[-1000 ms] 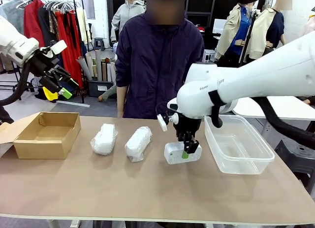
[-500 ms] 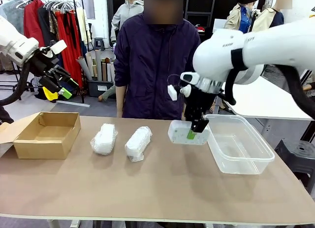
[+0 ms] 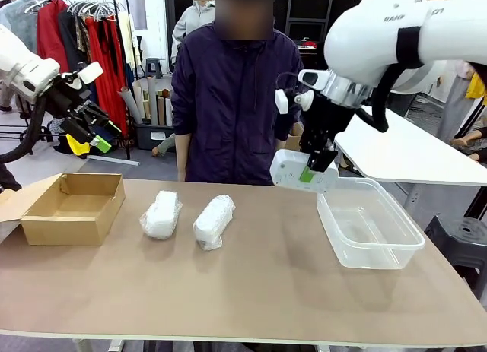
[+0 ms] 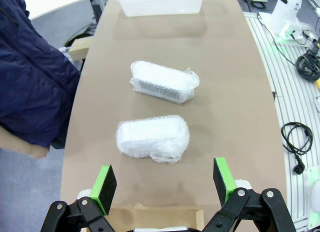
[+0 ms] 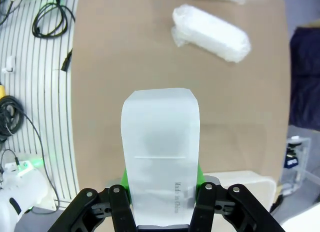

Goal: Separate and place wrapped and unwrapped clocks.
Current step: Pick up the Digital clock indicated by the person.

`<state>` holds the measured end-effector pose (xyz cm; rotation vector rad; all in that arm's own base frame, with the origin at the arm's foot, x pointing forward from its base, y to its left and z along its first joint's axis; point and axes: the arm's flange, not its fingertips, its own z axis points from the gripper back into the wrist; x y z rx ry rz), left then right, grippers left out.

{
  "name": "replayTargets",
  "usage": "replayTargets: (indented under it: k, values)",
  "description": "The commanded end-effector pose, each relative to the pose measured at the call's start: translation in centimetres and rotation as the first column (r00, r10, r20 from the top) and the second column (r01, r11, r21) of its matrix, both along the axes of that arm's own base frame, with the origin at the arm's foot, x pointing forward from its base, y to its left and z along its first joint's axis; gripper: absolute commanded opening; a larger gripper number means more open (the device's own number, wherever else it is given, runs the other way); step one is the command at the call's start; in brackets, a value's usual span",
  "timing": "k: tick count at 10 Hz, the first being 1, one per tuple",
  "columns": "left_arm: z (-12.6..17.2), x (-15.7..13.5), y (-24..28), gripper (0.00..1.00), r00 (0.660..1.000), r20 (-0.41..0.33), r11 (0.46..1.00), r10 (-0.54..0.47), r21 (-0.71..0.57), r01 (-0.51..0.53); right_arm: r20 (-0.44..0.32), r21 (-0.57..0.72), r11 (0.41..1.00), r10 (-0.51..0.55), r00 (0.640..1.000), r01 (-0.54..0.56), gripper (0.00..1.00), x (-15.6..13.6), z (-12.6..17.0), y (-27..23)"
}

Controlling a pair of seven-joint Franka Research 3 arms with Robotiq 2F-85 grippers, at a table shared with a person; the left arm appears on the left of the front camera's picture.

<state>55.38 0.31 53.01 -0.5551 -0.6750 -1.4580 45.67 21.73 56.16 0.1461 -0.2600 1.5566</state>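
My right gripper [image 3: 313,168] is shut on the bare white clock [image 3: 297,169], which hangs in the air just left of the clear tub's far-left corner. From the right wrist the clock [image 5: 160,152] sits lengthwise between the green pads of the right gripper [image 5: 161,184]. Two bubble-wrapped clocks lie side by side on the table's middle, one [image 3: 160,214] on the left, the other [image 3: 214,220] on the right; the left wrist view shows them [image 4: 152,139] [image 4: 163,81] below my left gripper [image 4: 164,179]. My left gripper [image 3: 93,131] stands open, high above the table's left end.
A brown cardboard box [image 3: 74,207] stands open at the table's left end. A clear plastic tub [image 3: 369,223] sits at the right. A person in a dark jacket [image 3: 236,93] stands behind the far edge. The near half of the table [image 3: 243,291] is bare.
My right gripper has lifted the bare clock off the table and carried it up and to the right, toward the tub. The left arm and the wrapped clocks have stayed put.
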Motion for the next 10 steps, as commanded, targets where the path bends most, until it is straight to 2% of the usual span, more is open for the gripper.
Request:
replayTargets:
  k: [1,4,7,10]
  values:
    - [0.1,-0.3,-0.1,1.0,1.0,0.004,1.0,0.007,0.002,-0.007,0.034,0.037,0.999,-0.033,0.999,0.032,0.0,-0.3,2.2,-0.2]
    - [0.1,-0.3,-0.1,1.0,1.0,0.004,1.0,0.007,0.002,-0.007,0.101,0.051,0.997,-0.057,0.993,0.052,0.0,-0.8,4.6,-0.8]
    - [0.1,-0.3,-0.1,1.0,1.0,0.004,1.0,0.007,0.002,-0.007,0.093,0.071,0.997,-0.041,0.995,0.034,0.0,0.0,3.7,-1.1]
    - [0.1,-0.3,-0.1,1.0,1.0,0.004,1.0,0.007,0.002,-0.007,0.098,0.039,0.999,-0.03,0.995,0.027,0.0,-0.7,4.5,-1.1]
